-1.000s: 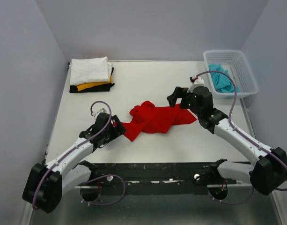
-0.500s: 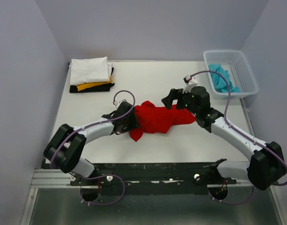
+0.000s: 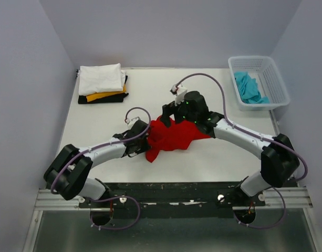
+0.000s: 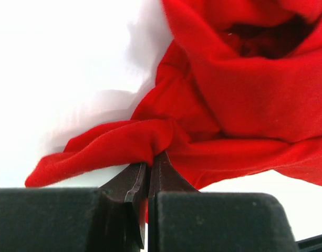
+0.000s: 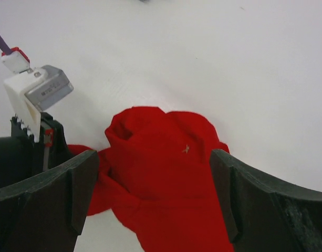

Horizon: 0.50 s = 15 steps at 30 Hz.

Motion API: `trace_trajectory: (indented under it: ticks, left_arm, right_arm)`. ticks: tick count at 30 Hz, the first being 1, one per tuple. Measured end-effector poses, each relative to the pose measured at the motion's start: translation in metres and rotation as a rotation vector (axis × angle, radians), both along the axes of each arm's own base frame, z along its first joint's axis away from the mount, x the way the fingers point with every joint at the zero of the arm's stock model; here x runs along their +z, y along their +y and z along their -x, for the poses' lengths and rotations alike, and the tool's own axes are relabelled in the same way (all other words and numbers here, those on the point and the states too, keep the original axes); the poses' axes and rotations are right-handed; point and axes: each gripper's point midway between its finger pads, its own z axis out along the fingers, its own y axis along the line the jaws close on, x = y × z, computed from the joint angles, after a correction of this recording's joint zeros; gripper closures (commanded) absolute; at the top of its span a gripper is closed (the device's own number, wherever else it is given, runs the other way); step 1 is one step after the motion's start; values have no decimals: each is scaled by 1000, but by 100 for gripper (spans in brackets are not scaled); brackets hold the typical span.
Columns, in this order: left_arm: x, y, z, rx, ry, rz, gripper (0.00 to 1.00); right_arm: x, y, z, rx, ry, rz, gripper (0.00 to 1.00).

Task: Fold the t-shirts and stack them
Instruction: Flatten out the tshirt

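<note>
The crumpled red t-shirt [image 3: 174,135] lies mid-table. My left gripper [image 3: 144,138] is at its left edge, shut on a fold of the red fabric [image 4: 124,144]; in the left wrist view the jaws [image 4: 148,160] pinch together under that fold. Over the shirt's far left part my right gripper [image 3: 168,112] stands open. In the right wrist view its fingers [image 5: 153,165] straddle a bunched hump of the shirt [image 5: 166,168] without closing on it. A turquoise t-shirt [image 3: 248,88] lies in the basket. Folded white, yellow-orange and black t-shirts [image 3: 101,80] form a stack at the far left.
The white lattice basket [image 3: 258,61] sits at the far right corner. Grey walls close in the table on three sides. The left arm's wrist camera block [image 5: 37,94] shows close to the right gripper's left finger.
My left gripper swung right to the shirt's left edge and shut on a fold. My right gripper moved left, from the shirt's right side to above its far left part.
</note>
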Motion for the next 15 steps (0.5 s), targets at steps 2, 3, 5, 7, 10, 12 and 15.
trace_trajectory:
  ticks: [2,3,5,7,10,12,15]
  left_arm:
    - [1,8,10,0,-12,7,100]
    - [1,11,14,0,-13,8,100]
    - [0,16,21,1,-20,14,100]
    - [1,20,25,2,-28,20,100]
    - [1,22,28,7,-36,28,100]
    - [1,23,29,11,-44,35,100]
    - [0,24,30,15,-51,44,100]
  right_arm:
    - [-2,26,-2,62,-16,37,11]
    - [-6,37,-4,86,-21,52,13]
    - [-18,56,-5,137,-11,78,15]
    - [-33,70,-5,183,16,100,16]
    - [-58,91,-5,247,66,128,18]
    - [-73,101,-5,272,90,140,20]
    - [-90,118,-2,307,119,156,23]
